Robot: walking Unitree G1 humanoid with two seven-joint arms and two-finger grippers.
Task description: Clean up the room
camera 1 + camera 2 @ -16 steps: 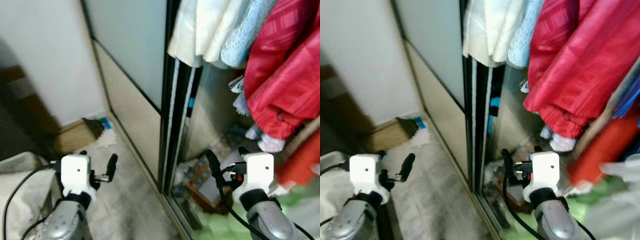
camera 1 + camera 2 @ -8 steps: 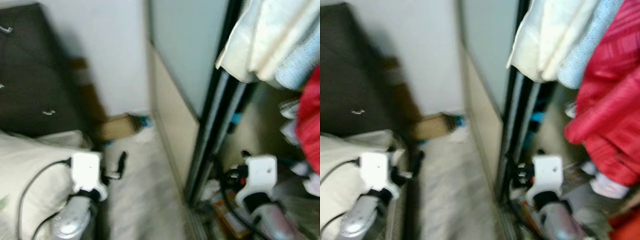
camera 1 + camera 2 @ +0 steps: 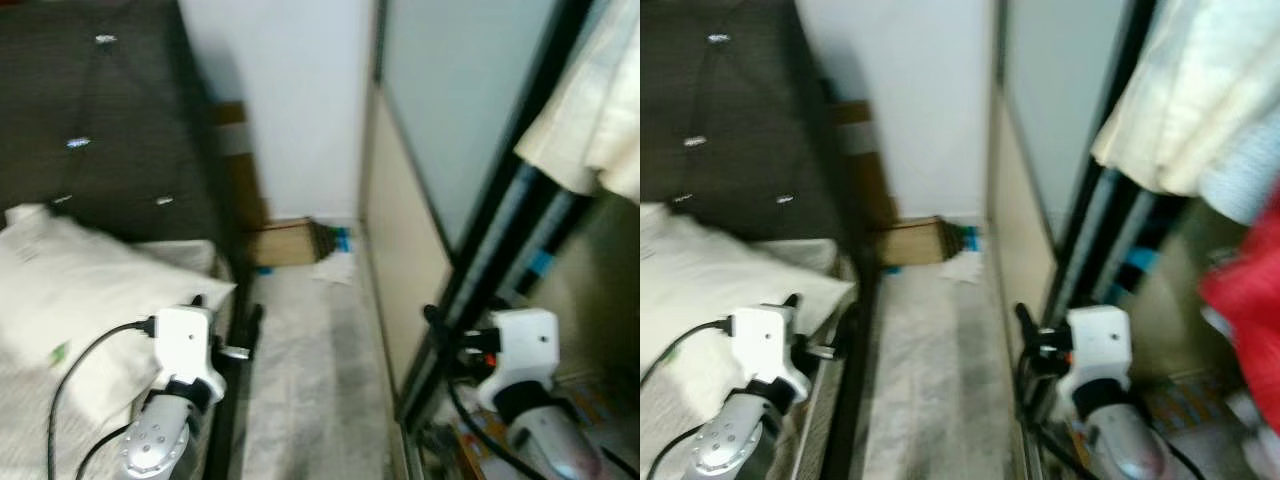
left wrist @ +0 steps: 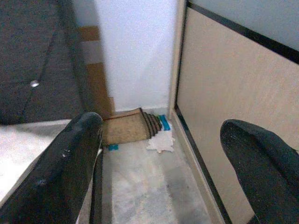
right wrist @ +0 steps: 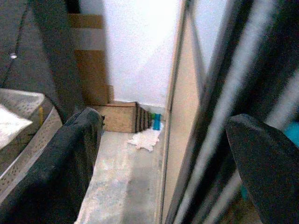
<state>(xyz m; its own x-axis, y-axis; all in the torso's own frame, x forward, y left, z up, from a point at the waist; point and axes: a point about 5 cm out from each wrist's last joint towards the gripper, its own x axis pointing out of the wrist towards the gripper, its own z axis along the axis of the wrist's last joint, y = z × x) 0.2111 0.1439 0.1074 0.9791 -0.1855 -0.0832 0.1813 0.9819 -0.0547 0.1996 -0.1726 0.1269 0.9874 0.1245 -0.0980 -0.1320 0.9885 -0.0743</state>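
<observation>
Both grippers empty, fingers spread, facing the narrow gap between bed and wardrobe.
At twelve o'clock, by the wall, lies a white scrap [image 4: 161,141] beside a cardboard box [image 4: 125,127]; left gripper [image 4: 163,154] and right gripper [image 5: 163,154] well short. Looks light and limp: pinch an edge.

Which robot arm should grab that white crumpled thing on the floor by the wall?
Probably the left. The left gripper hangs open over the floor strip leading to the white scrap, while the right gripper sits against the wardrobe door.
</observation>
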